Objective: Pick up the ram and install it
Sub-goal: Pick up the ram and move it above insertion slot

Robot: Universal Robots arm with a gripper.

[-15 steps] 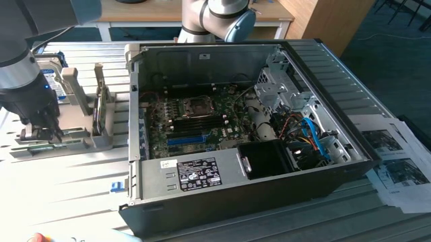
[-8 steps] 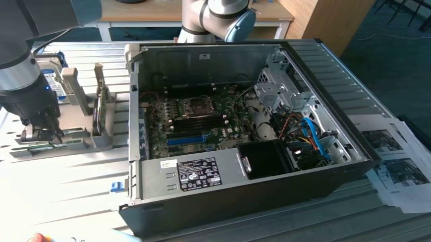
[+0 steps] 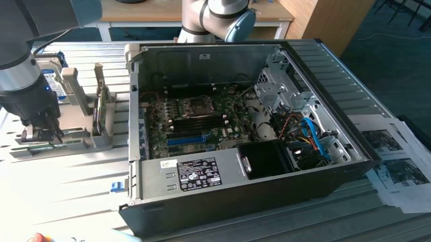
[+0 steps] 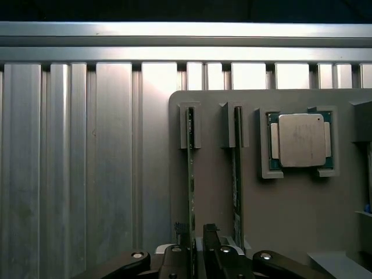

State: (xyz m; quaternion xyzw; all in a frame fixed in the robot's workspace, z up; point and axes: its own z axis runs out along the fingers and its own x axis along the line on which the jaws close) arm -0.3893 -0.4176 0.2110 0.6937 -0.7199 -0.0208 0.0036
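Two rams stand on edge in slots of a grey fixture plate [image 4: 215, 203]: one ram [image 4: 190, 168] and a second stick [image 4: 236, 168] beside it. My gripper [image 4: 195, 238] is low over the first ram and open, with one finger [image 4: 179, 235] on one side of the stick and the other finger on the far side, a gap showing at each. In the exterior view the gripper [image 3: 37, 135] hangs over the fixture [image 3: 74, 138], at that view's left, well apart from the open computer case [image 3: 235, 131].
A processor chip [image 4: 301, 139] lies in a pocket of the fixture plate beside the second stick. A hard drive [image 3: 52, 80] stands behind the fixture. Inside the case the motherboard [image 3: 195, 121] shows dark memory slots and a blue slot [image 3: 185, 139]. Printed papers [image 3: 397, 161] lie at the exterior view's right.
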